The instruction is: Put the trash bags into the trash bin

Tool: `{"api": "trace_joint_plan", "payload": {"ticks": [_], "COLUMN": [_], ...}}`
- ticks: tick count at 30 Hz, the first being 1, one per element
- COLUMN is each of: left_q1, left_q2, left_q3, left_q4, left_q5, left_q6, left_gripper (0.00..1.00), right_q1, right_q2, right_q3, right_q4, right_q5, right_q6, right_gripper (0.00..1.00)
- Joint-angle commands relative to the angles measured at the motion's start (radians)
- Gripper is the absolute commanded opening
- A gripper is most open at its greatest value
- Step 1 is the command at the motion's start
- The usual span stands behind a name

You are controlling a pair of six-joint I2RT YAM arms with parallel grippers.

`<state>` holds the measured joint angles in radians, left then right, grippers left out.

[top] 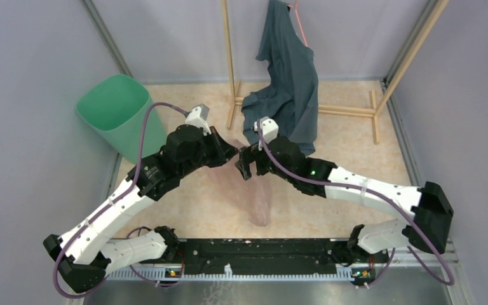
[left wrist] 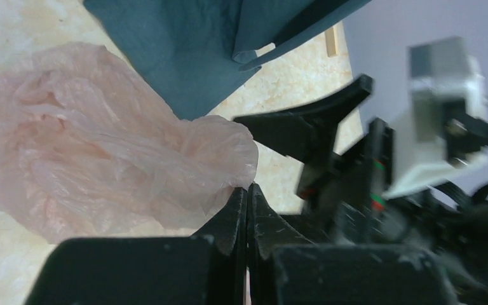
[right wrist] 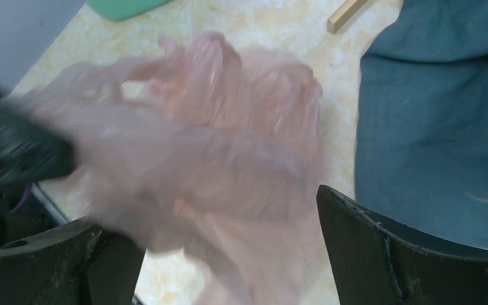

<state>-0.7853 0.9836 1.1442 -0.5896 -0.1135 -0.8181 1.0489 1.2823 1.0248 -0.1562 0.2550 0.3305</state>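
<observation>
The pale pink trash bag (top: 257, 197) hangs crumpled from my left gripper down to the floor between the two arms. My left gripper (top: 230, 150) is shut, pinching the bag's upper edge (left wrist: 216, 159) at its fingertips (left wrist: 249, 189). My right gripper (top: 246, 164) is open wide right beside it. The bag's film (right wrist: 229, 159) lies blurred between its spread fingers (right wrist: 381, 248), not gripped. The mint-green trash bin (top: 111, 111) stands at the far left by the wall, apart from both grippers. Its edge shows in the right wrist view (right wrist: 124, 7).
A dark teal-grey garment (top: 289, 89) hangs from a wooden rack (top: 343, 111) just behind the grippers, its hem on the floor (left wrist: 184, 51). Walls close in on the left, right and back. The black base rail (top: 260, 254) runs along the near edge.
</observation>
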Motion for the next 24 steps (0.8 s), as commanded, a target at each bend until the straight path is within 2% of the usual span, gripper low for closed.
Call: {"api": "trace_joint_plan", "payload": {"ticks": [1, 4, 5, 6, 7, 8, 10, 13, 17, 24], "left_q1": [0.000, 0.000, 0.000, -0.001, -0.001, -0.001, -0.001, -0.001, -0.001, -0.001], "left_q2": [-0.020, -0.027, -0.031, -0.034, -0.038, -0.043, -0.059, -0.089, -0.120, -0.078], "left_q3": [0.045, 0.050, 0.051, 0.051, 0.049, 0.048, 0.041, 0.017, -0.046, -0.178], "left_q4": [0.035, 0.029, 0.023, 0.014, -0.001, -0.021, -0.082, -0.166, -0.221, -0.170], "left_q5": [0.044, 0.074, 0.084, 0.089, 0.089, 0.083, 0.043, -0.027, -0.063, -0.061], "left_q6": [-0.006, 0.014, 0.026, 0.035, 0.044, 0.055, 0.069, 0.078, 0.082, 0.064], "left_gripper": [0.00, 0.00, 0.00, 0.05, 0.14, 0.32, 0.59, 0.82, 0.91, 0.85], "right_q1": [-0.074, -0.150, -0.177, -0.207, -0.230, -0.251, -0.291, -0.339, -0.399, -0.468], "right_q2": [0.072, 0.075, 0.069, 0.058, 0.052, 0.047, 0.037, 0.024, 0.009, 0.003], "right_q3": [-0.036, -0.098, -0.124, -0.143, -0.160, -0.177, -0.213, -0.259, -0.305, -0.331], "right_q4": [0.248, 0.341, 0.375, 0.395, 0.405, 0.414, 0.425, 0.420, 0.407, 0.436], "right_q5": [-0.032, -0.187, -0.237, -0.286, -0.325, -0.382, -0.463, -0.581, -0.686, -0.799], "right_q6": [0.057, 0.100, 0.114, 0.133, 0.151, 0.169, 0.182, 0.189, 0.195, 0.236], "right_gripper": [0.92, 0.75, 0.61, 0.46, 0.33, 0.17, 0.02, 0.00, 0.00, 0.00]}}
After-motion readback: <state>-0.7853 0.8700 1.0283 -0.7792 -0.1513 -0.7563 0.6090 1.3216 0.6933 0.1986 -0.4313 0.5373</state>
